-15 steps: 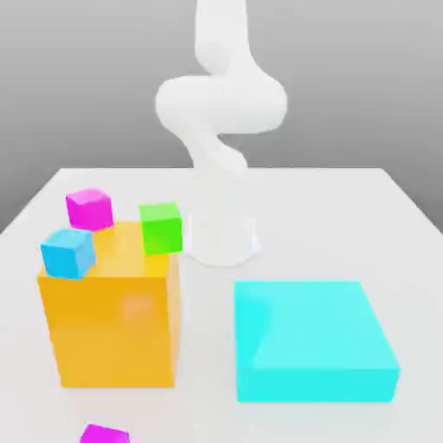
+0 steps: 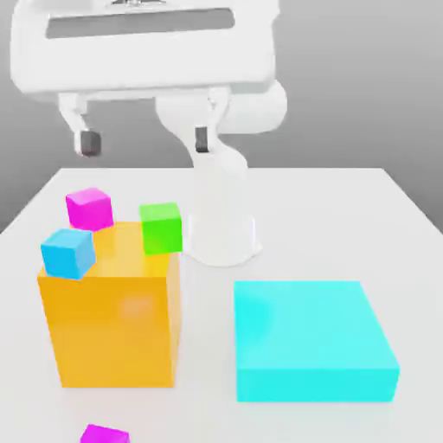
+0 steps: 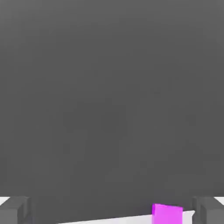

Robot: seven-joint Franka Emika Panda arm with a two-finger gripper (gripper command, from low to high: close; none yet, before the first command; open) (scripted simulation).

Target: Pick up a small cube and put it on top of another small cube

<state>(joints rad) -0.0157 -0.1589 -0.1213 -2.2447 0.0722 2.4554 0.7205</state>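
Note:
One small magenta cube sits on the back of the orange block's top, at the exterior view's left. A second magenta cube lies at the table's near edge, partly cut off by the frame. My gripper hangs high above the orange block, open, with nothing between its dark fingertips. In the hand view a magenta cube shows on the table edge, close to one fingertip.
A small blue cube and a small green cube sit at the orange block's top corners. A wide, low cyan block lies at the exterior view's right. The arm's white base stands behind the blocks.
The hand has swung into the top of the exterior view, above the orange block; half a second ago only the arm's body showed. The cubes have not moved.

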